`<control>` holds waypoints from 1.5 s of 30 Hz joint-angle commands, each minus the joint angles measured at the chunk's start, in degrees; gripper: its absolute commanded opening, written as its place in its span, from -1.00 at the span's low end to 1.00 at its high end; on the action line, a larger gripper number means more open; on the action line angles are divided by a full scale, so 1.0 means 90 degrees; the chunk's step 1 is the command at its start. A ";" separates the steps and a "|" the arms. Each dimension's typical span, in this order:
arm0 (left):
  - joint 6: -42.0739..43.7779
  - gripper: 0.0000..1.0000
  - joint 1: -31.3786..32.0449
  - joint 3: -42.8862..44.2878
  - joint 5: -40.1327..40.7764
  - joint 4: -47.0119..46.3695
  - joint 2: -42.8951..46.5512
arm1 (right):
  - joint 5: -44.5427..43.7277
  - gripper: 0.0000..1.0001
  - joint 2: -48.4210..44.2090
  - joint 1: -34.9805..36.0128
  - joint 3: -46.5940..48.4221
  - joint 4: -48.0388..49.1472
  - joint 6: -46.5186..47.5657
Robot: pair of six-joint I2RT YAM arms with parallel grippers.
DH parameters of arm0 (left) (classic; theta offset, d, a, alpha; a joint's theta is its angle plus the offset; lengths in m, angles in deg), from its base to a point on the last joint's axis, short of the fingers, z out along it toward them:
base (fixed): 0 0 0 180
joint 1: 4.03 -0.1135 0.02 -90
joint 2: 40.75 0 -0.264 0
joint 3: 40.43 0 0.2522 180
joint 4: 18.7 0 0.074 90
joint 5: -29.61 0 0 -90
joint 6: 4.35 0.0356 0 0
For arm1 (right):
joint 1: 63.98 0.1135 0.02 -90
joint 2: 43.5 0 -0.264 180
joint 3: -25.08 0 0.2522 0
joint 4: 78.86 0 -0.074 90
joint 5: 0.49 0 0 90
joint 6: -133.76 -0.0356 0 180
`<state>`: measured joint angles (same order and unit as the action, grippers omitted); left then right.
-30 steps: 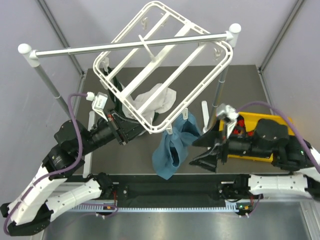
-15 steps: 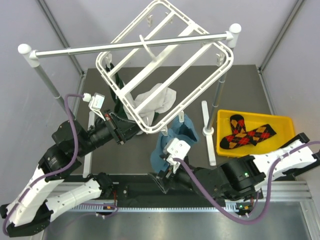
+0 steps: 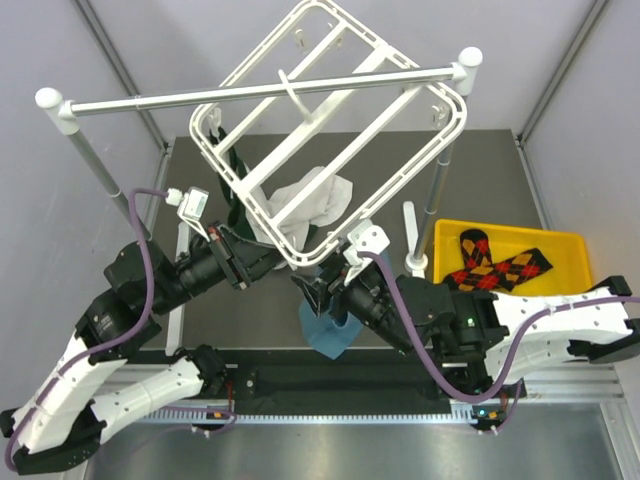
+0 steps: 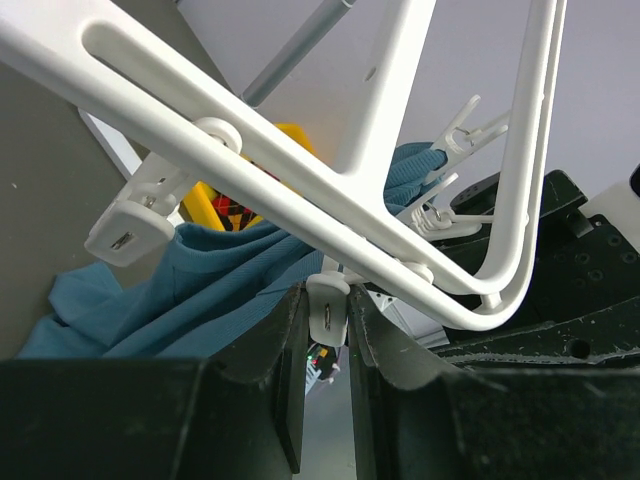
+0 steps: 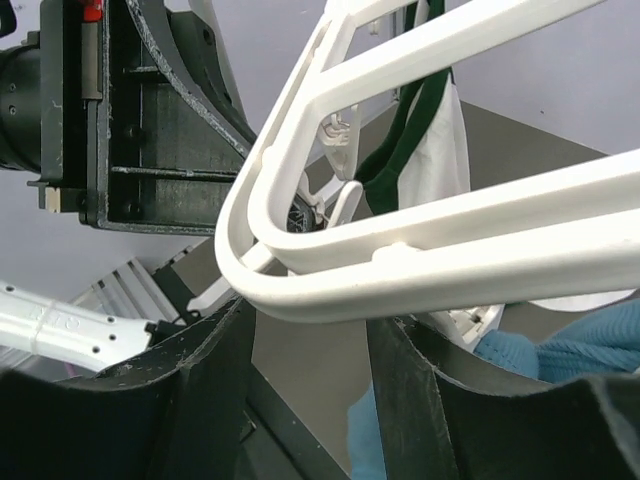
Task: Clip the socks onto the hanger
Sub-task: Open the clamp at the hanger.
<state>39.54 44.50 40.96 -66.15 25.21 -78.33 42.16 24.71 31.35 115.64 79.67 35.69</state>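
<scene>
Two hands crowd the hanger's (image 3: 305, 260) lowest corner, over the tabletop's (image 3: 500, 170) near edge, so it's pretty tight there. Left hand (image 4: 325, 330) is pinched narrow on a little white clip (image 4: 327, 298). Right hand (image 5: 305, 340) is partly spread with the frame rim just ahead of its fingertips, can't tell if it's touching. Teal cloth (image 3: 325, 335) hangs just below. Socks (image 3: 497, 268) lie crossed in the yellow bin (image 3: 510, 231) by the right edge, well apart.

Hanger (image 5: 330, 295) near corner: hemmed by left tool (image 4: 327, 300), right tool (image 5: 305, 320), teal cloth (image 4: 200, 290) below.
Yellow bin (image 3: 510, 232): open overhead.
Rail (image 3: 150, 98): crosses above hanger.
Desk (image 3: 490, 170) behind bin: bare.
</scene>
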 commanded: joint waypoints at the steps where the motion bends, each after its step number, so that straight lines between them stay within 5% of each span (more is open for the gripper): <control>1: -0.0140 -0.63 -0.0002 0.0219 -0.0024 -0.0186 -0.0130 | 0.0291 -0.05 -0.0117 -0.0162 -0.0056 0.0465 0.0126; 9: -0.0268 -0.63 -0.0002 0.0249 -0.0112 -0.0381 -0.0277 | 0.0320 -0.11 0.0117 -0.0260 -0.0007 0.0524 0.0174; 12: -0.0355 -0.63 -0.0002 0.0180 -0.0112 -0.0459 -0.0268 | 0.0291 -0.30 0.0224 -0.0289 0.0022 0.0563 0.0233; 20: -0.0424 -0.63 -0.0002 0.0170 -0.0151 -0.0547 -0.0277 | 0.0183 -0.25 0.0303 -0.0358 -0.0046 0.0612 0.0233; 29: -0.0502 -0.62 -0.0002 0.0112 -0.0239 -0.0694 -0.0316 | -0.0022 -1.00 0.0342 -0.0514 0.0022 0.0534 0.0116; 31: -0.0502 -0.57 0.0008 0.0102 -0.0278 -0.0704 -0.0307 | 0.0017 -1.00 0.0332 -0.0572 0.0051 0.0437 0.0000; 37: -0.0395 0.38 -0.0002 -0.0355 -0.0249 -0.0976 0.0093 | 0.0904 -1.00 -0.0009 -0.0758 -0.0192 0.0241 -0.0751; 45: -0.0209 0.70 -0.0002 -0.1323 -0.0239 -0.1963 0.1246 | 0.2418 -1.00 -0.0732 -0.0982 -0.0652 -0.0091 -0.1796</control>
<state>36.30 44.43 30.58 -67.63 16.05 -69.08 57.28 20.99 23.81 110.26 79.52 24.96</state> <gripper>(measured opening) 0.846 0.037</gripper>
